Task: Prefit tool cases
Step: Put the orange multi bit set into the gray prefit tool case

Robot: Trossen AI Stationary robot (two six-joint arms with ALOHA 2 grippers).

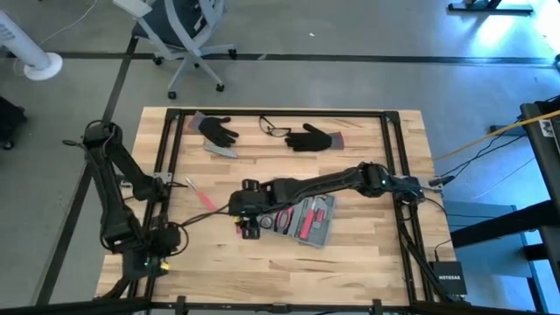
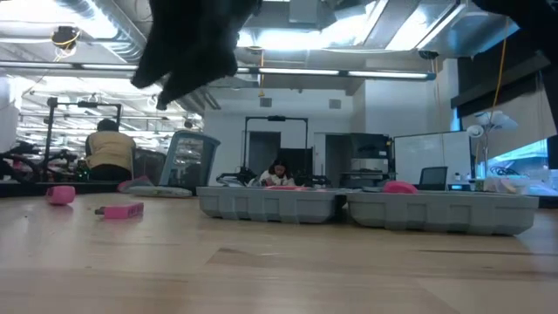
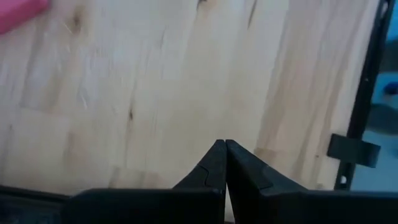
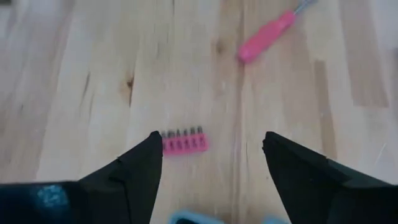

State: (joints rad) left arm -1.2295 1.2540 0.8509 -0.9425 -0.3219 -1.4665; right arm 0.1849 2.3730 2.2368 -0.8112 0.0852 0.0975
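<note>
The grey-blue tool case lies open and flat on the table, with red-handled tools in its slots. In the low view its two halves sit side by side. My right gripper is open and hovers just left of the case, above a small red bit holder that lies on the wood between its fingers. A red screwdriver lies farther left. My left gripper is shut and hovers over the table's near left.
Two black gloves and a pair of glasses lie near the far edge. A black frame rail runs around the tabletop. Bare wood lies between the gloves and the case. People sit in the room beyond.
</note>
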